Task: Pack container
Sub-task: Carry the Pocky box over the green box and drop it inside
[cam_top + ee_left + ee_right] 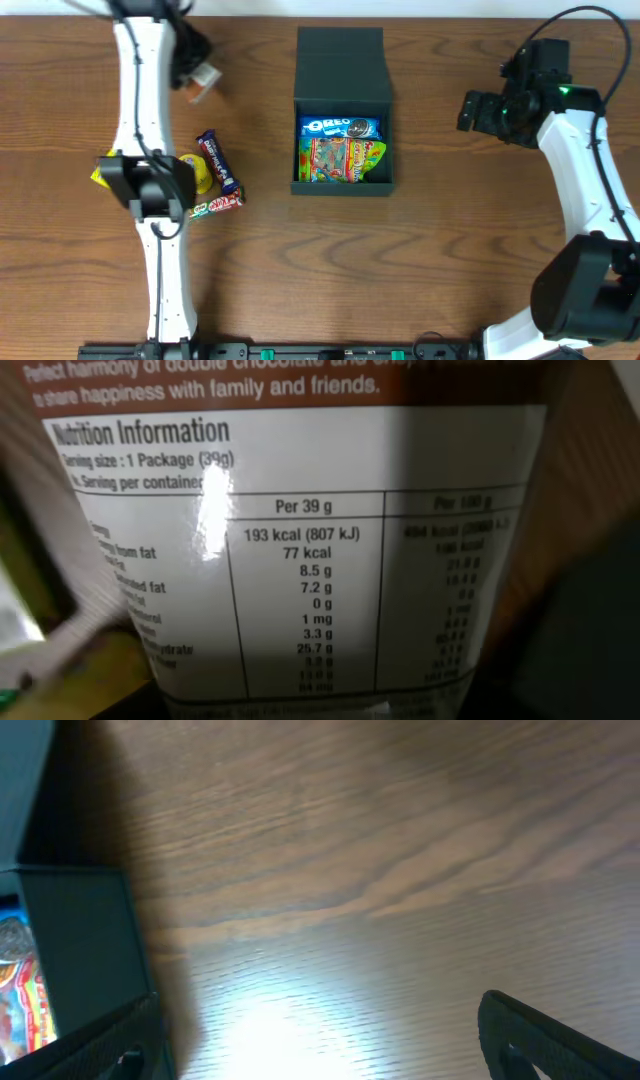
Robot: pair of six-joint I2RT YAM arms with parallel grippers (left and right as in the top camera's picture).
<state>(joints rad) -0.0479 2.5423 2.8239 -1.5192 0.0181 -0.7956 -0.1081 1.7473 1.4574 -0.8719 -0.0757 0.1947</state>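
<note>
The dark teal container (345, 187) stands open at the table's centre back, with its flap lid (340, 50) lying behind it. It holds an Oreo packet (340, 127) and a colourful gummy packet (340, 158). My left gripper (191, 70) is raised behind the snacks at the left. The left wrist view is filled by the white nutrition panel of a brown snack packet (300, 560), and my fingers are hidden there. My right gripper (470, 110) is open and empty to the right of the container. Its fingers sit wide apart over bare wood (320, 1040), and the container wall (80, 940) is at the left.
A yellow packet (203, 172), a blue bar (215, 160) and a red-and-white bar (220, 203) lie next to my left arm. A small pale object (203, 80) is in my left gripper at the back.
</note>
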